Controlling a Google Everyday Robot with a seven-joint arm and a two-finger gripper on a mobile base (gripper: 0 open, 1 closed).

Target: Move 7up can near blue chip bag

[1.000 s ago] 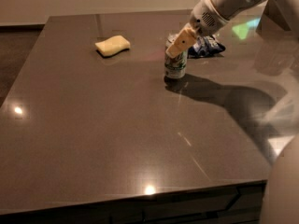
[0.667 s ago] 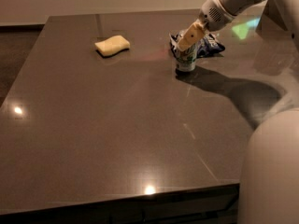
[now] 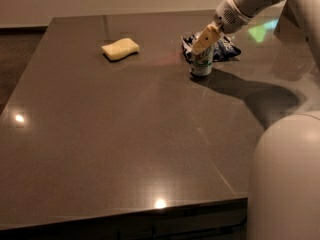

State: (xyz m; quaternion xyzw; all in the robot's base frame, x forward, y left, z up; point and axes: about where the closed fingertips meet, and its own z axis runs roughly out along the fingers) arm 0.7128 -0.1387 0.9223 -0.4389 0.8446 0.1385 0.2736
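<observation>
As one stands at the near edge, the robot's white body fills the right corner, and the dark table runs away from it with ceiling lights glinting off its top. Farther in on the left lies a pale yellow sponge, well apart from the work. Across from it, to the right, the 7up can stands upright with its green base on the table, long axis vertical. The gripper comes down onto it from above and the right, and is opening around the can's upper part, hiding the top. Just behind the can, spreading out to either side, sits the blue chip bag; whether the two touch I cannot tell. With the can already so near the bag, finishing letting go and lifting straight up should be all that remains.
</observation>
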